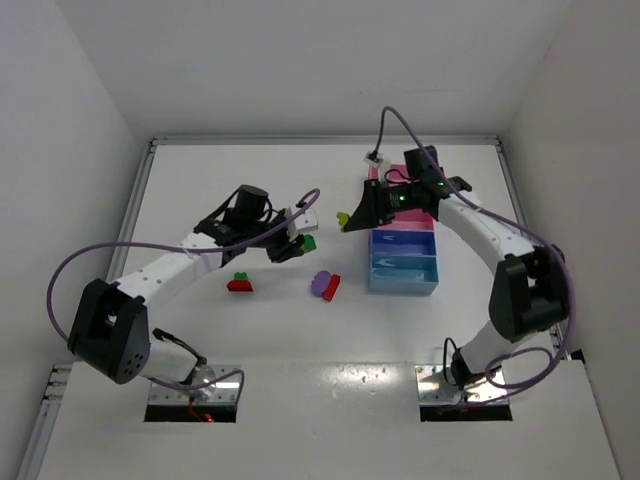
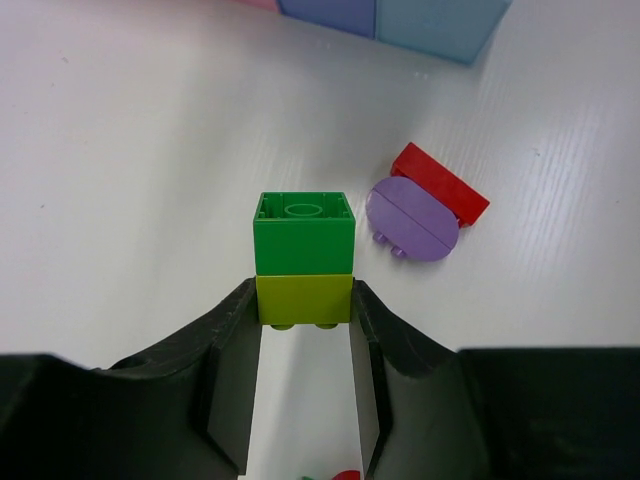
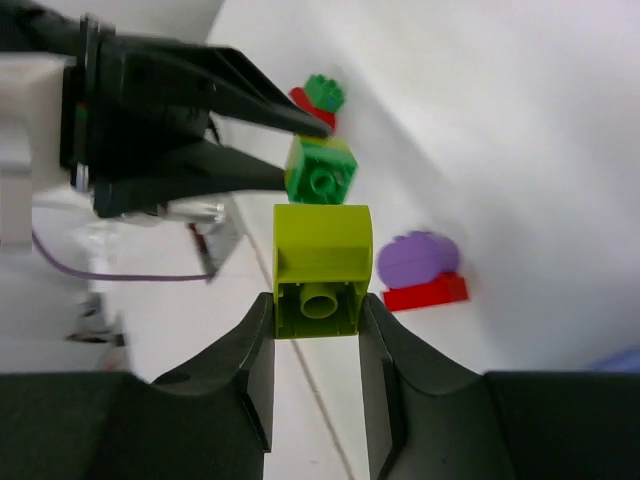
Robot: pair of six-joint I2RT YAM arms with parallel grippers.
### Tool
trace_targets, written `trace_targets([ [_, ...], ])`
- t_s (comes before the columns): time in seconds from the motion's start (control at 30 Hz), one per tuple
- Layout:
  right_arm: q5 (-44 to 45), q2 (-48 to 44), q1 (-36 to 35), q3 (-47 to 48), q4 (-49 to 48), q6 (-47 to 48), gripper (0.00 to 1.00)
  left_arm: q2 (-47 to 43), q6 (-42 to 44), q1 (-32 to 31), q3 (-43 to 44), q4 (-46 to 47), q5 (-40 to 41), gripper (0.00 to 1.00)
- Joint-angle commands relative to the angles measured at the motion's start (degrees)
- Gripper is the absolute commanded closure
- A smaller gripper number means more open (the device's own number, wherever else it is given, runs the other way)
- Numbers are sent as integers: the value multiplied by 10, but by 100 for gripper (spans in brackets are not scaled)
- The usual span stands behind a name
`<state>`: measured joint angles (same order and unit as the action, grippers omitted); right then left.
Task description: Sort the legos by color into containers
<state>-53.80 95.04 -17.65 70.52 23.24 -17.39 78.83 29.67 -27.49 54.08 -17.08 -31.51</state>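
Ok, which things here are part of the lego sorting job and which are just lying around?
Job: green-and-lime pair in the left end effector; lime brick in the right end effector; red-and-green pair; purple-and-red pair; compartment tray.
Not the job: purple cables; arm base plates.

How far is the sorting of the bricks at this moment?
Done: nothing visible; the tray looks empty where it shows. In hand: left end effector grips a green-yellow pair, right end effector a yellow brick. Left: red-green pair and purple-red pair lie on the table.
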Motion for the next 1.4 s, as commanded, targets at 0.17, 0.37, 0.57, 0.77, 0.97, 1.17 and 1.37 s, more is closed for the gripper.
trace_targets([
  [0.17,249,-166,28,-74,160,256,100,-40,-19,21,1,27,-1,82],
  [0.37,390,-248,28,-197,148,307,100,-30,-37,26,11,40,-12,82],
  [0.57,430,-253,28,-241,109,317,100,-17,-42,26,32,40,-17,82],
  [0.77,448,-232,28,-246,77,317,92,-17,-42,26,32,40,-17,82],
  [0.97,448,-213,28,-246,71,317,85,-17,-42,26,27,40,-17,82],
  [1.17,419,-213,28,-236,103,323,48,-17,-42,26,27,40,-17,82],
  [1.37,297,-235,28,-179,146,316,36,-17,-42,26,27,40,-36,82],
])
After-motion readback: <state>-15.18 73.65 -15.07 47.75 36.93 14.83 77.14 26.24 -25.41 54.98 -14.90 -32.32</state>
